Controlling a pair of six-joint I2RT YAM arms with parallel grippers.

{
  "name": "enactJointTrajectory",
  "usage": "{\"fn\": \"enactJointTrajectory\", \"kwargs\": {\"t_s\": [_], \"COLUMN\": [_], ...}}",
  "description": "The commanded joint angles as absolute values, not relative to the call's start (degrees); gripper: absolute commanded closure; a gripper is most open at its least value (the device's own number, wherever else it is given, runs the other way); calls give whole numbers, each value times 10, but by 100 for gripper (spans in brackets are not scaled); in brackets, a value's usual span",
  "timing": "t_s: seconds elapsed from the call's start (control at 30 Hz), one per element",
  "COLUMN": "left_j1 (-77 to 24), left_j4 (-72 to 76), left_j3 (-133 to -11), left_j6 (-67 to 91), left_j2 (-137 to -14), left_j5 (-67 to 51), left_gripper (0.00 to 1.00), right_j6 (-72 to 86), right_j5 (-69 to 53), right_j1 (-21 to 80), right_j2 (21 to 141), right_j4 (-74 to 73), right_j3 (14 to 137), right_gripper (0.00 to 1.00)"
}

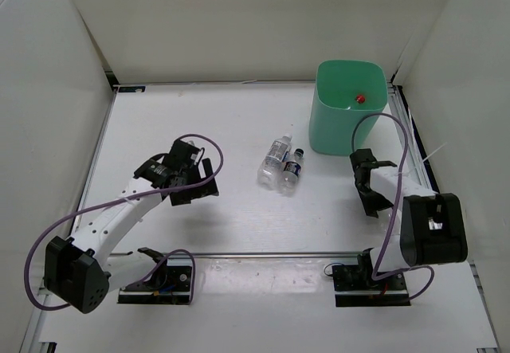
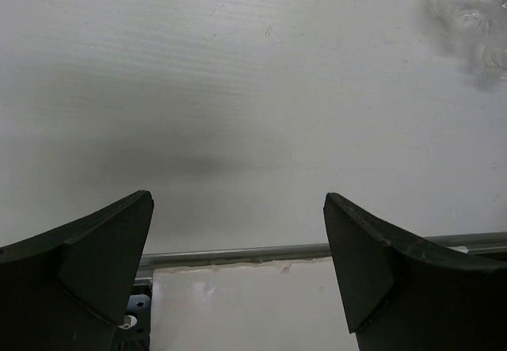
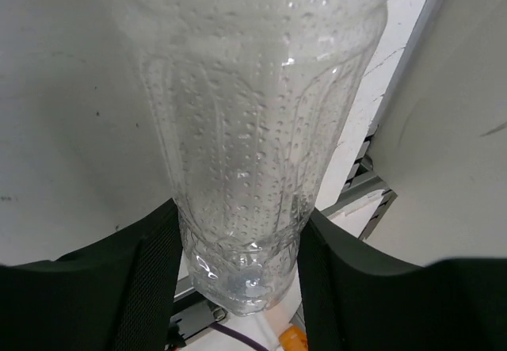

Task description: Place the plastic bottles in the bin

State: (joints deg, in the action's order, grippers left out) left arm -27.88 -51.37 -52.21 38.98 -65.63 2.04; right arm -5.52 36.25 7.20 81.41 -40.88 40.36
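Observation:
The mint-green bin (image 1: 323, 118) stands at the far right of the table. My right gripper (image 1: 370, 162) is just in front of it, shut on the base of a clear plastic bottle (image 3: 253, 129), which fills the right wrist view between the fingers (image 3: 150, 288). A red cap (image 1: 360, 98) shows over the bin's opening. The white-capped bottle (image 1: 276, 160) and the dark-capped bottle (image 1: 292, 170) lie side by side mid-table. My left gripper (image 1: 194, 190) is open and empty to their left; in the left wrist view (image 2: 238, 240) a clear bottle edge (image 2: 471, 14) shows at the top right.
White walls enclose the table on three sides. A metal rail (image 1: 263, 253) runs across the near edge in front of the arm bases. A purple cable (image 1: 398, 142) loops from the right arm close to the bin.

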Motion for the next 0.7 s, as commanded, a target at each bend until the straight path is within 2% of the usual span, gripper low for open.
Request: {"fn": "enactJointTrajectory", "kwargs": {"t_s": [0.0,0.07,0.17,0.27,0.3,0.33,0.37,0.43,0.67], "left_j1": [-280,-280,-280,-280,-280,-280,-280,-280,-280], "left_j4": [-504,-504,-504,-504,-504,-504,-504,-504,-504], "left_j3": [-511,-511,-511,-517,-517,-523,-529,-535,-570], "left_j6": [396,396,396,396,396,396,396,402,402], "left_j2": [-628,-628,-628,-635,-635,-642,-650,-656,-689], "left_j5": [13,13,13,13,13,13,13,7,2], "left_gripper": [0,0,0,0,0,0,0,0,0], "right_j6": [-51,-33,2,32,39,40,25,25,99], "right_j5": [348,354,341,298,277,260,220,220,290], "right_j1": [70,70,70,86,100,105,112,144,228], "right_j2": [778,756,734,720,712,712,693,676,650], "right_j4": [-434,-456,-508,-574,-588,-598,-599,-604,-654], "right_j3": [410,410,448,487,509,517,523,539,633], "right_gripper": [54,62,68,86,96,100,100,100,100]}}
